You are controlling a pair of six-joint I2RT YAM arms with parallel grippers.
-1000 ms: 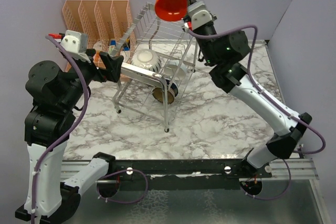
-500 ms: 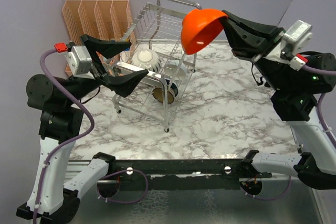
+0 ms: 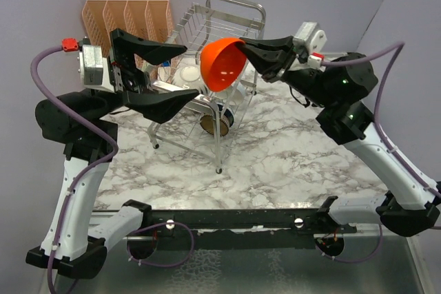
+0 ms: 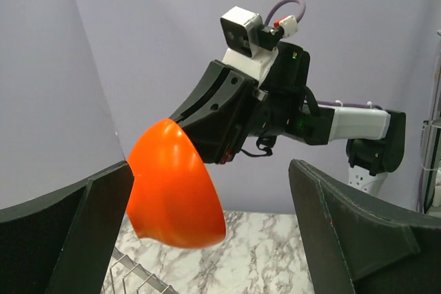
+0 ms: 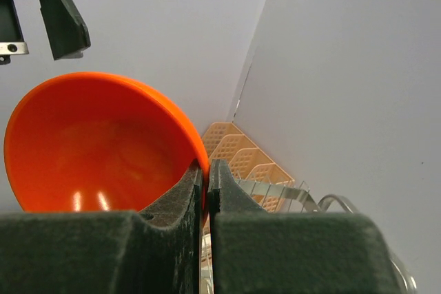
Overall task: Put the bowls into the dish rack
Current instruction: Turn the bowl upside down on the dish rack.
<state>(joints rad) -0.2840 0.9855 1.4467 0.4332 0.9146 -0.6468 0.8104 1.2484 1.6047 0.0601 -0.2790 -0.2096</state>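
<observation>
Bolted both arms at the near edge of the table [image 3: 289, 149]. Spread the left gripper [image 3: 185, 72] wide, empty, fingers pointed at the red bowl [image 3: 222, 65] and just short of it. Clenched the right gripper [image 3: 244, 44] on the red bowl's rim, one finger inside, one outside. Held the red bowl in the air, tipped on its side, hollow toward the right wrist, rounded back toward the left gripper. Hung it above the wires of the rack [image 3: 234, 12], not touching them. Carried a white bowl [image 3: 187, 74] on the rack's upper tier and a dark bowl [image 3: 213, 122] on edge lower down. Stood the organiser [image 3: 127, 18] farthest back, in the left corner.
</observation>
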